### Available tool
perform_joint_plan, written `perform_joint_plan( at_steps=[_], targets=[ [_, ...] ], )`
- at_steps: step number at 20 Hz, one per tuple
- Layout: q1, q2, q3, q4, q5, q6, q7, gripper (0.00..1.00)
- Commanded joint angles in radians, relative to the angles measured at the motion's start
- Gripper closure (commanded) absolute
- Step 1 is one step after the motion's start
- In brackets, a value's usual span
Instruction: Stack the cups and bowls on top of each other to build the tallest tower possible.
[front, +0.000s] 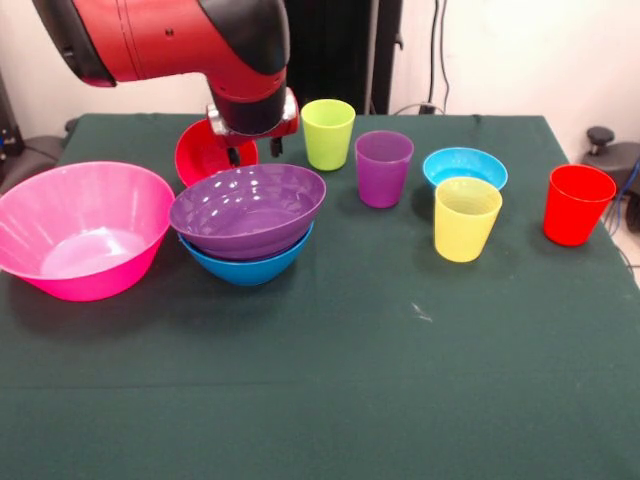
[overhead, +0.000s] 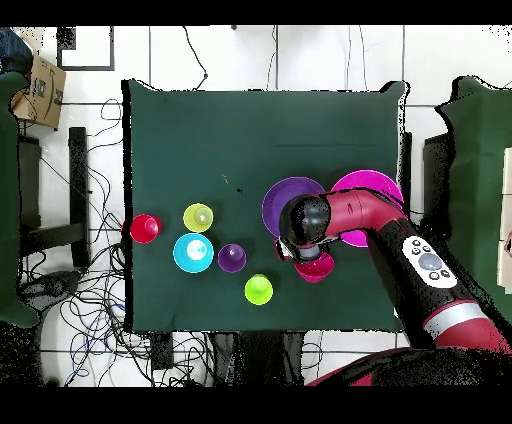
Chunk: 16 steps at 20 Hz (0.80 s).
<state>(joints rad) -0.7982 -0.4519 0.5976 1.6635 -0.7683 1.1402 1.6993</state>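
Note:
The tower is a large purple bowl (front: 248, 205) nested in the medium blue bowl (front: 245, 262), seen from above as one purple disc (overhead: 283, 200). My gripper (front: 254, 151) hangs just behind it, open, with its jaws on either side of the right rim of the small red bowl (front: 203, 155), which tilts toward the camera. The red bowl also shows beside the arm from above (overhead: 318, 267). The lime green cup (front: 328, 133), purple cup (front: 384, 168), yellow cup (front: 467, 218) and red cup (front: 577, 204) stand upright to the right. The light blue bowl (front: 465, 166) sits behind the yellow cup. The orange bowl is hidden.
The very large pink bowl (front: 85, 228) stands at the left, touching the tower's side. The green table cloth (front: 330, 400) is bare in front. The arm (overhead: 380, 215) reaches over the pink bowl in the overhead view.

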Motion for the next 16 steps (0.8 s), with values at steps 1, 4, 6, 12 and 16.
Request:
perform_joint_plan(
  at_steps=[1, 4, 6, 12, 16],
  targets=[
    [0.009, -0.010, -0.020, 0.031, -0.043, 0.093, -0.274, 0.00],
    [0.003, -0.031, -0.018, 0.052, -0.044, 0.095, -0.269, 0.00],
    [-0.002, -0.046, -0.019, 0.066, -0.049, 0.096, -0.268, 0.00],
    [-0.026, -0.118, -0.018, 0.083, -0.052, 0.157, -0.309, 0.00],
    [-0.038, -0.127, -0.016, 0.088, -0.062, 0.158, -0.309, 0.00]
  ],
)
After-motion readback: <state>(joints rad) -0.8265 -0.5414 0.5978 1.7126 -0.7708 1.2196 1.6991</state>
